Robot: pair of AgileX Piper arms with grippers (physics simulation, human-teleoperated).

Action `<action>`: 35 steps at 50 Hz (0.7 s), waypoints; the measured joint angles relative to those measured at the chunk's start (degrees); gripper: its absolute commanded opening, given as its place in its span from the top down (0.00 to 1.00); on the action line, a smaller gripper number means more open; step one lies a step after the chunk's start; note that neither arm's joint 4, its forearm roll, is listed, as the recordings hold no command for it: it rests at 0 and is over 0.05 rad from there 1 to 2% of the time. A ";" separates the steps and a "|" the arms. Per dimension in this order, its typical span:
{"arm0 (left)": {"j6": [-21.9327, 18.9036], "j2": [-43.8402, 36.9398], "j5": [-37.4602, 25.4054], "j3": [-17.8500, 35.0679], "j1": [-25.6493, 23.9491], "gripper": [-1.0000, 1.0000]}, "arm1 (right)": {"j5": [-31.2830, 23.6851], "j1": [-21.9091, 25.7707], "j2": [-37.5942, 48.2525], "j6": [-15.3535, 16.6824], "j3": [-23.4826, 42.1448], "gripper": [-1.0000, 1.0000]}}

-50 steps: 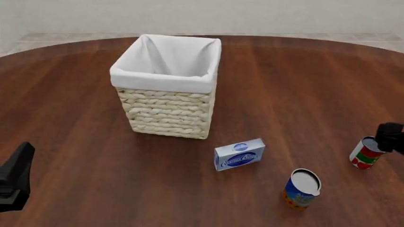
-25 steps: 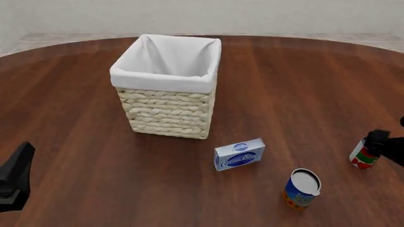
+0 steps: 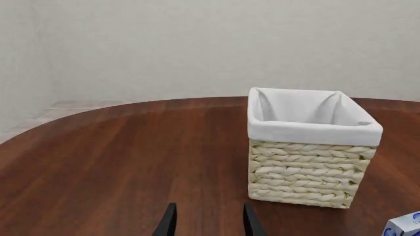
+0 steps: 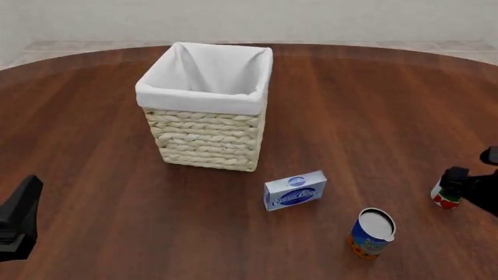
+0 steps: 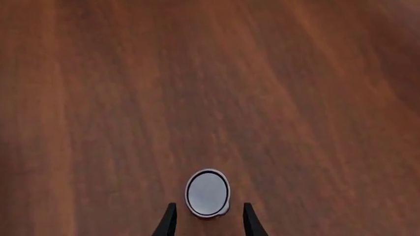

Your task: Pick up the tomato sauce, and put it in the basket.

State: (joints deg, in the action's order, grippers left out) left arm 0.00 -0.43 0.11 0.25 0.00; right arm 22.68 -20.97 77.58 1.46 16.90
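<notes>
The tomato sauce can (image 4: 445, 198) stands upright at the right edge of the wooden tabletop (image 4: 374, 105), well apart from the basket (image 4: 209, 105). The right pincer (image 5: 206, 222) is spread, its fingers flanking the can's silvery top without gripping. The left pincer (image 3: 206, 223) hangs released over bare wood. A blue-and-white box (image 4: 295, 191) and a blue-and-orange can (image 4: 371, 232) carry labels too small to read.

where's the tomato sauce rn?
Front view: the tomato sauce stands at the table's far right edge, right of the blue can, mostly hidden by the right pincer that straddles it.
</notes>
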 measured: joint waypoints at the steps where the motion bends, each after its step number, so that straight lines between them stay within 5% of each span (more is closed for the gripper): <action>1: 0.00 0.00 0.00 0.00 0.00 0.00 | 0.36 -0.02 0.40 0.00 -0.03 0.00; 35: 0.00 0.00 0.00 0.00 0.00 0.00 | 7.59 0.91 10.87 -0.61 1.27 0.00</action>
State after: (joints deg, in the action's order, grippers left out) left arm 0.00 -0.43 0.11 0.25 0.00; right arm 30.27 -20.06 88.45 0.85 18.17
